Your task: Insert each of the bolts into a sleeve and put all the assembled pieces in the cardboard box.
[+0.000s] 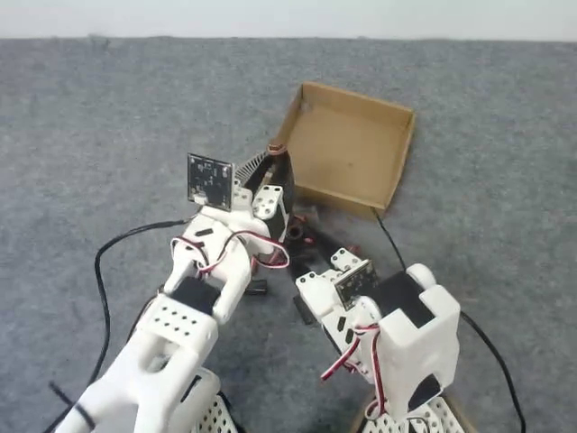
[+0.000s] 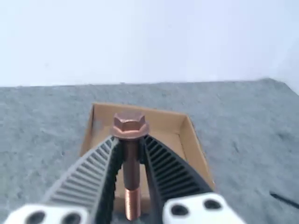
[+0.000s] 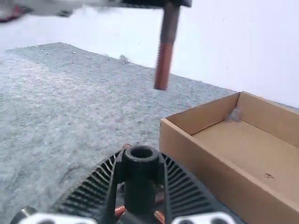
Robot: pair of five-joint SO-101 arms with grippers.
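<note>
Carpet (image 1: pixel 90 135) grey, speckled; cardboard box (image 1: pixel 347 149) on it; pale wall (image 1: pixel 288 18) behind.

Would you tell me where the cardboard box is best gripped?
Probably the top edge of a side wall of the cardboard box, coming straight down from above: it lies flat and open-topped, and the thin upright walls are its only narrow parts.

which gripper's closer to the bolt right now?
Left. The left gripper is shut on the bolt, clamping its shank just under the head. The right gripper sits lower, holding the sleeve, clear of the bolt's threaded tip.
</note>
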